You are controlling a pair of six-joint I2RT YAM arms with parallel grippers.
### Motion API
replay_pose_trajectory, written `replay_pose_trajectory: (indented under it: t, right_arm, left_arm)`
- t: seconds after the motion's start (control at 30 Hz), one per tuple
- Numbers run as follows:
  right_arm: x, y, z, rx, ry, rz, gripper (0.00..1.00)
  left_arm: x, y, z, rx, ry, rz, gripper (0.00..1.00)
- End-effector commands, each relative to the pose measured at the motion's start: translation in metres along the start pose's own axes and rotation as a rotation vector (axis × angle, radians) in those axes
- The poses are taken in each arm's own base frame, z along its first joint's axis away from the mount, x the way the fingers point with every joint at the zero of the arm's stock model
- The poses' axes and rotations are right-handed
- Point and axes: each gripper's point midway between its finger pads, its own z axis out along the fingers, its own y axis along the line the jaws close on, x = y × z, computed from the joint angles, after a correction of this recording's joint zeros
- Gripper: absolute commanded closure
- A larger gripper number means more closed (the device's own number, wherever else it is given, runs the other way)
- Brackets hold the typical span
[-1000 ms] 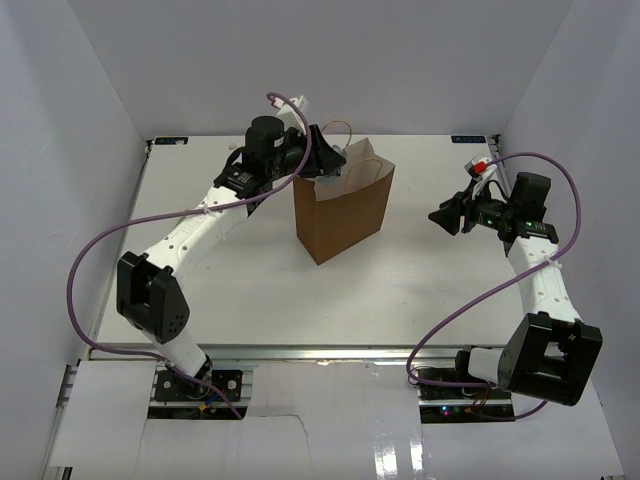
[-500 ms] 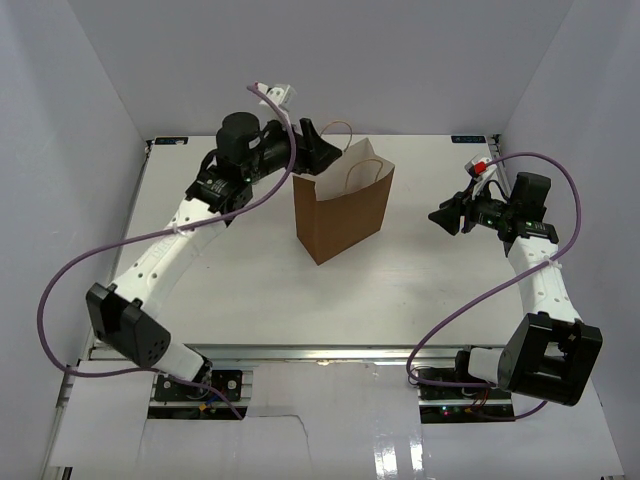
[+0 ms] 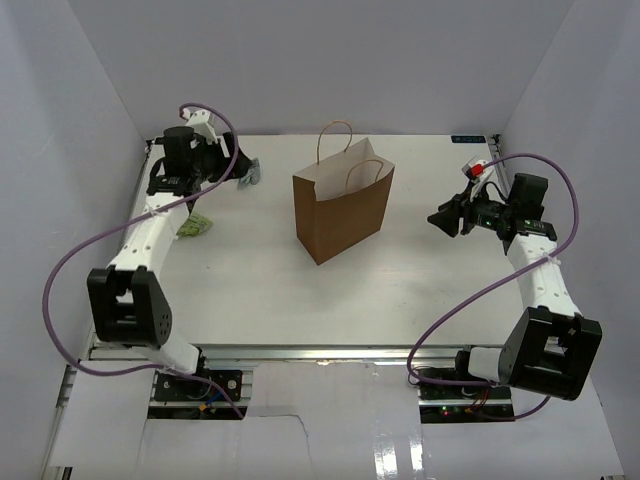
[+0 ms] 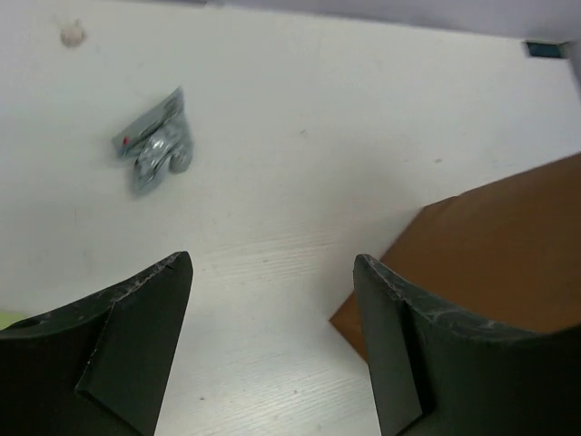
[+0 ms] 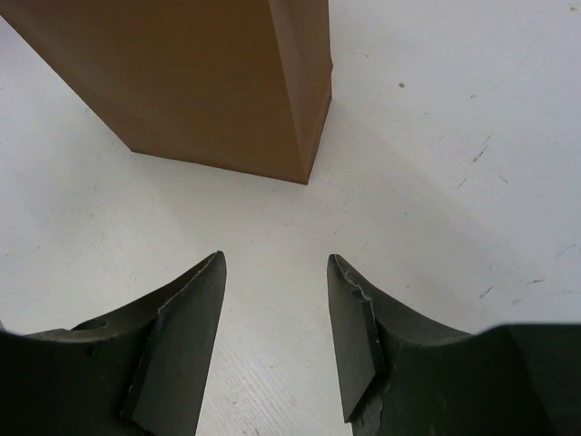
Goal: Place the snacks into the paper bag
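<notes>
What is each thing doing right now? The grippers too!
paper bag: standing upright, top open.
silver packet: lying on the table, outside the bag.
green packet: lying on the table, outside the bag.
left gripper: open, empty.
right gripper: open, empty.

Looks like a robotics lab test cell rather than a home or shop. Shows a plain white desk (image 3: pixel 250 290) boxed in by bare pale panels (image 3: pixel 320 60) at nine, twelve and three o'clock. Has two white-and-black arms (image 3: pixel 150 235) bolted to an aluminium rail (image 3: pixel 320 352) at six o'clock, with purple cables (image 3: pixel 46 300) looping loose and a small blue sticker (image 3: pixel 466 139) at one o'clock.
</notes>
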Motion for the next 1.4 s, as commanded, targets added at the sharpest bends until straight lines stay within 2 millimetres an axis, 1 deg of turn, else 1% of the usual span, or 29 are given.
replay_pose_trajectory:
  t: [0.0, 0.03, 0.13, 0.17, 0.23, 0.27, 0.3, 0.33, 0.37, 0.4, 0.47, 0.5, 0.53, 0.6, 0.67, 0.7, 0.73, 0.87, 0.93, 0.97, 1.03, 1.07, 1.1, 1.13, 1.2, 1.23, 1.27, 1.3, 1.37]
  right_arm:
    - [-0.005, 0.0, 0.0, -0.025, -0.003, -0.013, 0.45]
    - [-0.004, -0.001, 0.0, -0.024, 0.002, -0.013, 0.45]
    - [-0.002, -0.003, 0.0, -0.017, 0.017, -0.017, 0.45]
    - [0.0, -0.004, 0.0, -0.018, 0.021, -0.014, 0.45]
    - [0.003, -0.005, 0.001, -0.016, 0.031, -0.007, 0.45]
    - [0.004, -0.005, 0.001, -0.016, 0.034, -0.002, 0.45]
    - [0.005, -0.005, 0.001, -0.017, 0.036, -0.001, 0.45]
    - [0.008, -0.006, 0.002, -0.015, 0.043, 0.008, 0.45]
    - [0.008, -0.007, 0.002, -0.012, 0.046, 0.01, 0.45]
    - [0.009, -0.008, 0.003, -0.011, 0.049, 0.012, 0.45]
    - [0.011, -0.012, 0.004, -0.004, 0.058, 0.018, 0.45]
    - [0.011, -0.013, 0.004, -0.004, 0.061, 0.021, 0.45]
    - [0.01, -0.016, 0.005, -0.001, 0.065, 0.022, 0.45]
    - [0.008, -0.019, 0.006, 0.0, 0.069, 0.019, 0.45]
    - [0.005, -0.024, 0.007, 0.004, 0.071, 0.013, 0.45]
    - [0.005, -0.025, 0.007, 0.005, 0.076, 0.015, 0.45]
    - [0.007, -0.026, 0.007, 0.004, 0.08, 0.018, 0.45]
    - [0.006, -0.03, 0.009, 0.006, 0.083, 0.015, 0.45]
    - [0.006, -0.031, 0.01, 0.005, 0.082, 0.019, 0.45]
    - [0.006, -0.031, 0.01, 0.006, 0.08, 0.02, 0.45]
    - [0.006, -0.032, 0.011, 0.006, 0.077, 0.022, 0.45]
    - [0.005, -0.032, 0.011, 0.005, 0.075, 0.024, 0.45]
    - [0.005, -0.032, 0.011, 0.006, 0.074, 0.024, 0.45]
    - [0.005, -0.031, 0.011, 0.002, 0.072, 0.026, 0.45]
    - [0.005, -0.031, 0.011, 0.002, 0.07, 0.025, 0.45]
    - [0.004, -0.031, 0.011, 0.001, 0.067, 0.023, 0.45]
    - [0.003, -0.03, 0.011, -0.001, 0.065, 0.023, 0.45]
    - [0.002, -0.029, 0.01, -0.003, 0.062, 0.021, 0.45]
    - [0.0, -0.029, 0.01, -0.003, 0.056, 0.017, 0.45]
  left_arm:
    - [0.034, 0.043, 0.029, -0.092, 0.089, -0.048, 0.18]
    - [0.04, 0.064, 0.047, -0.128, 0.099, -0.068, 0.18]
    - [0.044, 0.086, 0.074, -0.15, 0.101, -0.076, 0.18]
    - [0.05, 0.095, 0.09, -0.16, 0.114, -0.067, 0.18]
    - [0.048, 0.106, 0.104, -0.178, 0.096, -0.034, 0.18]
    - [0.038, 0.109, 0.111, -0.182, 0.074, -0.016, 0.18]
    - [0.048, 0.118, 0.122, -0.195, 0.09, -0.008, 0.17]
    - [0.047, 0.124, 0.126, -0.217, 0.085, 0.01, 0.17]
    - [0.04, 0.126, 0.131, -0.22, 0.07, 0.027, 0.17]
    - [0.049, 0.133, 0.14, -0.228, 0.083, 0.034, 0.17]
    - [0.05, 0.135, 0.149, -0.212, 0.078, 0.054, 0.16]
    - [0.059, 0.138, 0.158, -0.199, 0.086, 0.05, 0.16]
    - [0.062, 0.132, 0.163, -0.155, 0.088, 0.048, 0.17]
    - [0.07, 0.132, 0.175, -0.121, 0.086, 0.04, 0.17]
    - [0.076, 0.131, 0.181, -0.096, 0.095, 0.026, 0.17]
    - [0.071, 0.13, 0.185, -0.087, 0.085, 0.026, 0.17]
    - [0.08, 0.133, 0.191, -0.085, 0.1, 0.017, 0.18]
    - [0.084, 0.133, 0.203, -0.06, 0.103, -0.005, 0.2]
    - [0.087, 0.131, 0.207, -0.046, 0.11, -0.026, 0.26]
    - [0.092, 0.131, 0.207, -0.042, 0.122, -0.033, 0.28]
    - [0.099, 0.13, 0.206, -0.034, 0.142, -0.046, 0.39]
    - [0.105, 0.13, 0.205, -0.037, 0.159, -0.056, 0.45]
    - [0.106, 0.131, 0.203, -0.043, 0.164, -0.056, 0.59]
    - [0.109, 0.13, 0.199, -0.049, 0.172, -0.062, 0.67]
    - [0.108, 0.128, 0.194, -0.051, 0.171, -0.063, 0.77]
    - [0.108, 0.126, 0.191, -0.045, 0.172, -0.065, 0.85]
    - [0.112, 0.124, 0.187, -0.041, 0.18, -0.069, 0.88]
    - [0.1, 0.118, 0.181, -0.031, 0.161, -0.064, 0.9]
    - [0.09, 0.108, 0.173, 0.001, 0.147, -0.066, 0.95]
